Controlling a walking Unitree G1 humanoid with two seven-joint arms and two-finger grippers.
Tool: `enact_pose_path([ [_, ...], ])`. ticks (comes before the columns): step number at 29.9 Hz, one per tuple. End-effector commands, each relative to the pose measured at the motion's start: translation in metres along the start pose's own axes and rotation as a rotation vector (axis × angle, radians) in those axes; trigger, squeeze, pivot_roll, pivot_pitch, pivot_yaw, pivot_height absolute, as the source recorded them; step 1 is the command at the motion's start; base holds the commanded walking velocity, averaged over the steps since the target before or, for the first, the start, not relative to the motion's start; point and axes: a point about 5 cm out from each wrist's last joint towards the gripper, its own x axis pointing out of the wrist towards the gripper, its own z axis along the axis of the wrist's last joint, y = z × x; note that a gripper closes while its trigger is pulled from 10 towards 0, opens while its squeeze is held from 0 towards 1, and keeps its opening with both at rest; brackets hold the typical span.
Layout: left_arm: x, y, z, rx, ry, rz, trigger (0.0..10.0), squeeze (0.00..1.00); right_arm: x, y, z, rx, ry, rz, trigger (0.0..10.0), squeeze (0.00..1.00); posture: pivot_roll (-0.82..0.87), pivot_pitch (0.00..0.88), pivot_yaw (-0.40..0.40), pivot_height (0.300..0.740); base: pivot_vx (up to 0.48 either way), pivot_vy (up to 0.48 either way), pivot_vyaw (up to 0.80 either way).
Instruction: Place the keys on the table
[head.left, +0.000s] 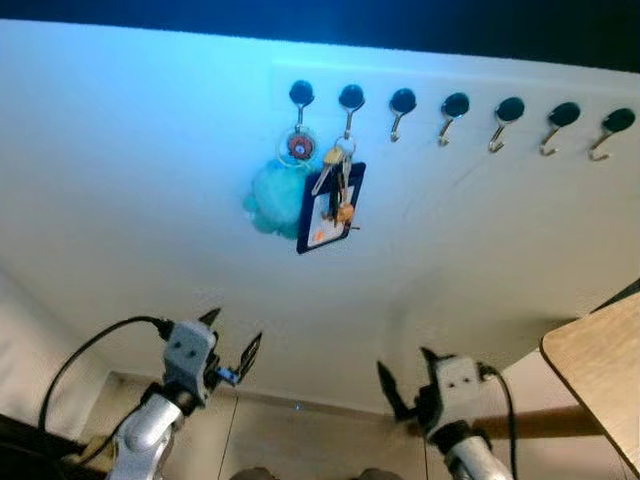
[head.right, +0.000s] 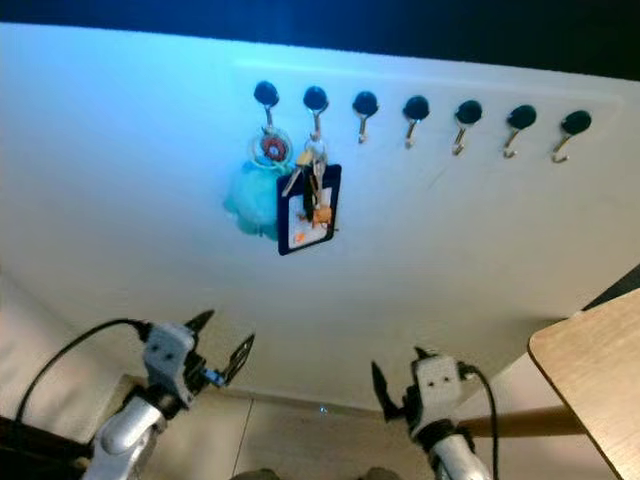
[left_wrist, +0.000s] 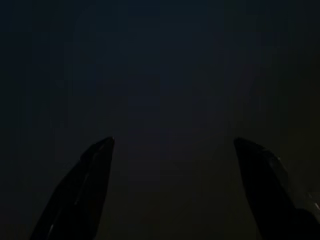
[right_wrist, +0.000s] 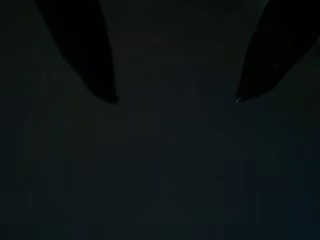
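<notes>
Hanging from the second wall hook (head.left: 351, 98), the keys (head.left: 335, 170) were seen untouched. Both the left gripper (head.left: 232, 347) and right gripper (head.left: 405, 378) were held spread below.

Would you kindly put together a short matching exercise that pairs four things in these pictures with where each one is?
Things:
1. keys
2. teal plush keychain
3. wooden table
4. left gripper

Places:
A. far right, edge showing
B. on the second hook from the left
C. low, open, below the hooks
D. on the first hook from the left

Pairs: 1-B, 2-D, 3-A, 4-C
</notes>
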Motion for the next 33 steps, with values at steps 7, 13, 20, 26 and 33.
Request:
enact_pose_path([
  [7, 0.028, -0.017, 0.046, -0.055, -0.176, -0.044, 10.0, 0.0, 0.007, 0.0, 0.05, -0.026, -0.217, -0.002, 10.0, 0.0, 0.03, 0.071, -0.021, 0.74, 0.0, 0.0, 0.0],
  [13, 0.037, -0.019, 0.066, -0.081, -0.227, -0.022, 10.0, 0.0, 0.004, -0.001, 0.059, -0.017, -0.221, -0.009, 10.0, 0.0, 0.02, 0.072, -0.017, 0.74, 0.0, 0.0, 0.0],
  [20, 0.043, -0.029, 0.08, -0.125, -0.253, -0.054, 10.0, 0.0, 0.003, 0.006, 0.06, -0.005, -0.206, 0.003, 10.0, 0.0, 0.02, 0.075, -0.018, 0.74, 0.0, 0.0, 0.0],
  [26, 0.045, -0.045, 0.087, -0.151, -0.261, -0.154, 10.0, 0.0, 0.004, 0.009, 0.062, -0.002, -0.206, 0.017, 10.0, 0.0, 0.02, 0.079, -0.02, 0.74, 0.0, 0.0, 0.0],
  [33, 0.049, -0.059, 0.095, -0.168, -0.249, -0.26, 10.0, 0.0, 0.008, 0.011, 0.068, 0.011, -0.21, 0.036, 10.0, 0.0, 0.03, 0.082, -0.018, 0.74, 0.0, 0.0, 0.0],
])
